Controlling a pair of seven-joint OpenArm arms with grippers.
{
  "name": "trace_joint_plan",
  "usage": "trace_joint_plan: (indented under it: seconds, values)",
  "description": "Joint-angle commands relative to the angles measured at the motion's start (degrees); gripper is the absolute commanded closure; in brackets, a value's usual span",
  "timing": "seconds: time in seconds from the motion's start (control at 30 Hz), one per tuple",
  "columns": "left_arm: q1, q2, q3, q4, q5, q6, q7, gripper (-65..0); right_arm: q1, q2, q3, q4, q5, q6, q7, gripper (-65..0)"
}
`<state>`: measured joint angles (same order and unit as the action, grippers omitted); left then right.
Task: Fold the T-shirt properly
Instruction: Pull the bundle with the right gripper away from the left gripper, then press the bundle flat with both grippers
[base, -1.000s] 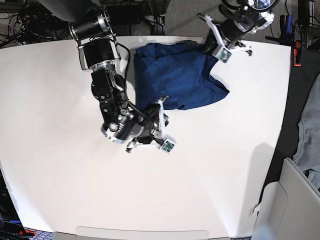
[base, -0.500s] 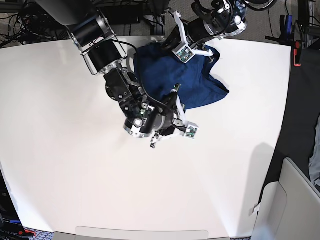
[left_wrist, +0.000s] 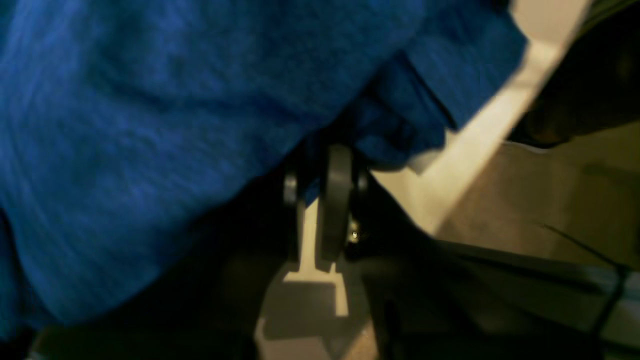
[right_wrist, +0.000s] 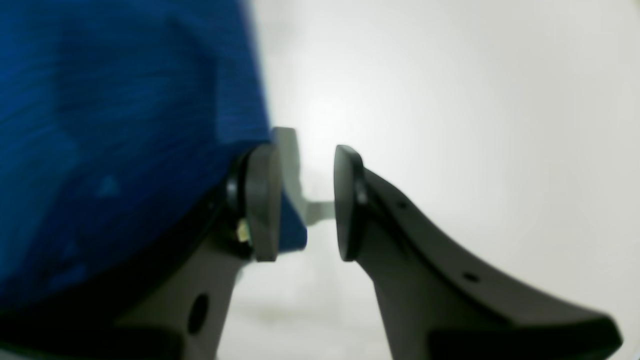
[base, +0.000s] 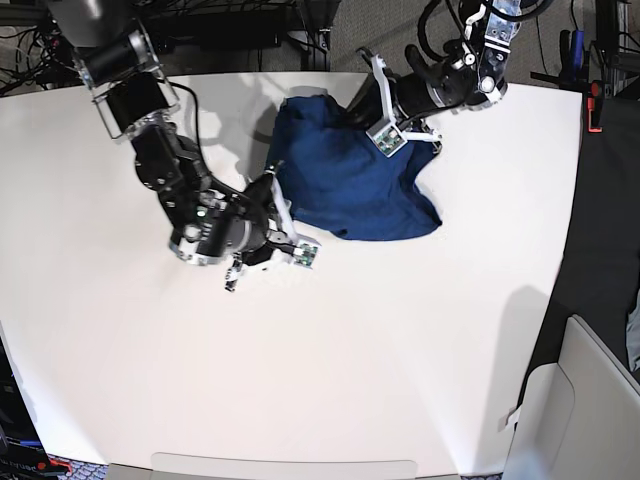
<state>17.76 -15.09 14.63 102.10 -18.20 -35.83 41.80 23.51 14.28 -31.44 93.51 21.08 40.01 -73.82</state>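
Observation:
The dark navy T-shirt (base: 350, 175) lies bunched on the white table (base: 420, 340), toward its far edge. My left gripper (base: 365, 112) is at the shirt's far edge, shut on a fold of the fabric. In the left wrist view the gripper (left_wrist: 320, 195) has cloth (left_wrist: 150, 125) pinched at its tips and draped over it. My right gripper (base: 277, 200) is at the shirt's left edge, well above the table. In the right wrist view the gripper (right_wrist: 305, 200) stands open; shirt fabric (right_wrist: 125, 125) rests against the outside of the left finger (right_wrist: 262, 200).
The table's right edge (base: 570, 250) drops to dark floor. A pale grey box (base: 590, 410) stands at the lower right. Cables and equipment (base: 250, 25) lie behind the table's far edge. A red object (base: 595, 105) sits at the far right.
My right gripper has drawn back to the left from the shirt's near edge to its left edge. My left gripper has moved slightly right and toward me with the fabric. The shirt's shape has shifted.

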Motion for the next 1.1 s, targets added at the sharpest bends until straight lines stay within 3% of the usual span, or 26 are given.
trace_joint_plan:
  seconds: [0.0, 0.1, 0.3, 0.43, 0.63, 0.73, 0.93, 1.07]
  values:
    - [-0.7, -0.8, -0.3, -0.7, 2.3, 1.0, 1.9, -5.0, 1.5, 0.7, 0.4, 2.0, 1.3, 0.0, 0.5, -16.4]
    - [-2.7, -2.1, -0.6, -3.2, 2.3, 1.1, 1.8, -5.0, 1.5, 3.3, 0.8, 3.6, 4.5, 0.0, 0.4, -16.4]
    - [-5.9, -4.8, -1.4, -6.8, 2.3, 1.1, -0.4, -5.0, -2.0, 8.4, 8.7, 5.7, 11.7, 0.0, -1.8, -16.4]
    - [-8.4, -5.3, -1.1, -7.7, 2.3, 1.1, -1.5, -5.0, -2.1, 8.4, 12.8, 6.1, 13.8, 0.0, -1.6, -16.4]
    - [-14.5, -5.1, -0.8, -12.1, 2.4, 1.1, -1.7, -5.0, -1.9, 3.8, 14.0, 4.4, 13.3, 0.0, 1.2, -16.4]
    - [-18.2, -5.2, -0.8, -14.4, 2.4, 1.1, -1.8, -5.0, -1.8, -0.2, 14.1, 1.4, 12.8, 0.0, 4.0, -16.4]
    - [-21.8, -5.1, -0.8, -14.5, 2.4, 1.1, -1.8, -5.0, -1.7, -10.6, 14.1, -3.4, 1.1, 0.0, 10.7, -16.4]
    - [-23.9, -4.0, -0.8, -14.5, 2.4, 1.2, -1.9, -5.0, -2.3, -13.8, 14.1, -3.7, -2.2, 0.0, 11.0, -16.4]
